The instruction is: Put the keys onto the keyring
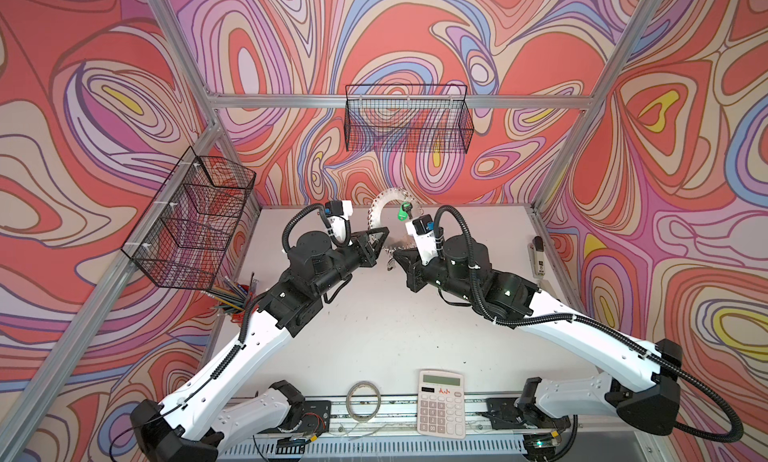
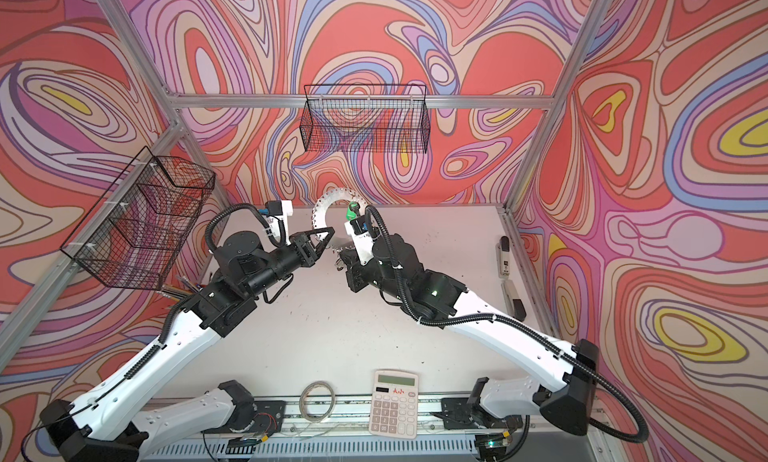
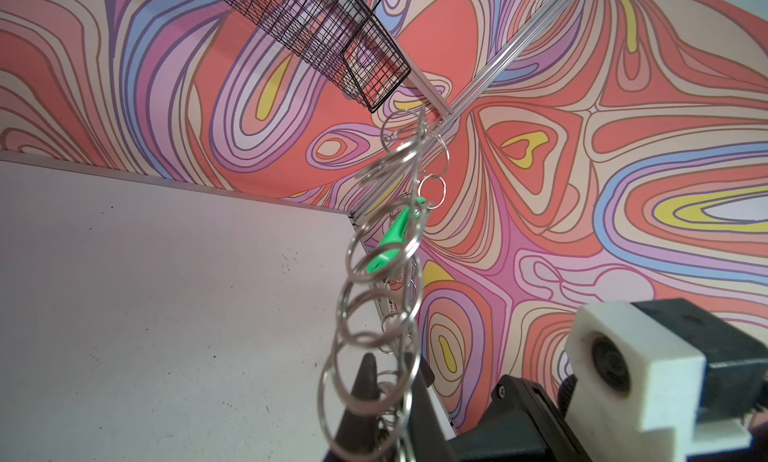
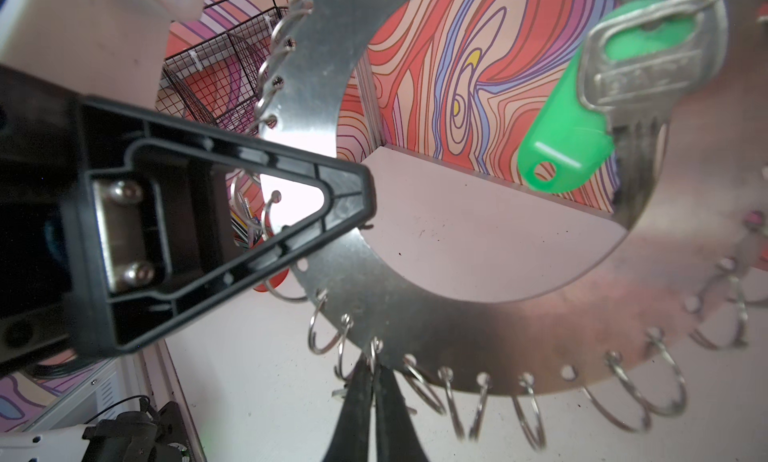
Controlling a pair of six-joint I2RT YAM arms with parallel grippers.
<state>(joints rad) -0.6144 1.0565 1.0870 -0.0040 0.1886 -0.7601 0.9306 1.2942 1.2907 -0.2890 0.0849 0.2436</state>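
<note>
Currently the left gripper point(image 1: 384, 232) clamps the upright keyring's point(image 4: 457, 339) left rim, far centre; the right gripper point(image 4: 375, 370), pressed shut, sits at its near-edge loops point(image 4: 451, 397); the green-tagged key point(image 4: 648, 69) hangs far-right.

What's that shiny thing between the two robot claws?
The keyring, a silver disc edged with wire loops, stands between the left gripper, clamped on it, and the right gripper. The right wrist view shows it best.
</note>
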